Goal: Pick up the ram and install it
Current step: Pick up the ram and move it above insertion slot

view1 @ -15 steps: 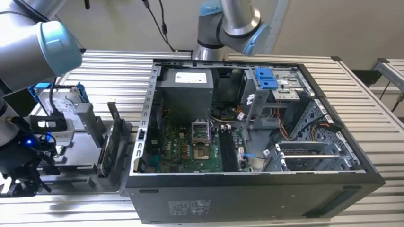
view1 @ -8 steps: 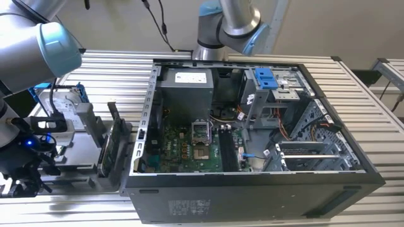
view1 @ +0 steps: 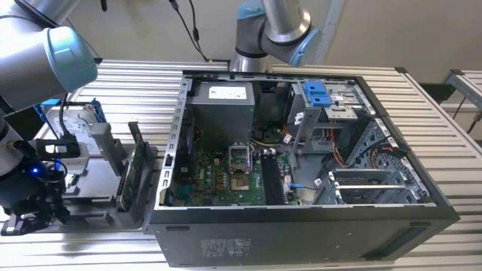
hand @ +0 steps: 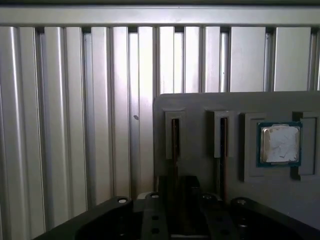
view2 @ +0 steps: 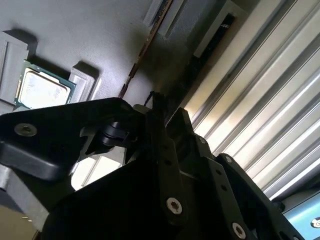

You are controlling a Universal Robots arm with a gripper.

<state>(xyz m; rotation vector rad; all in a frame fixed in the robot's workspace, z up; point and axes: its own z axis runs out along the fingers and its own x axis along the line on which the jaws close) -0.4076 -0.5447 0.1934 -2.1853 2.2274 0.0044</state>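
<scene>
In the first wrist view, two ram sticks stand on edge in slots of a grey holder (hand: 200, 102): one ram (hand: 175, 137) and a second (hand: 223, 137) beside it. My gripper (hand: 182, 202) is dark and sits right over the lower end of the first stick. In the second wrist view the ram (view2: 145, 47) runs as a thin brownish edge down toward my gripper (view2: 157, 102). In the exterior view my gripper (view1: 30, 212) hangs low at the left, over the holder (view1: 90, 197).
A processor chip (hand: 279, 144) (view2: 42, 90) lies in a pocket of the holder. An open computer case (view1: 421, 186) with its green motherboard (view1: 226, 175) fills the exterior view's middle. An upright card stands in the holder next to the case. The table (hand: 75, 125) is ribbed metal.
</scene>
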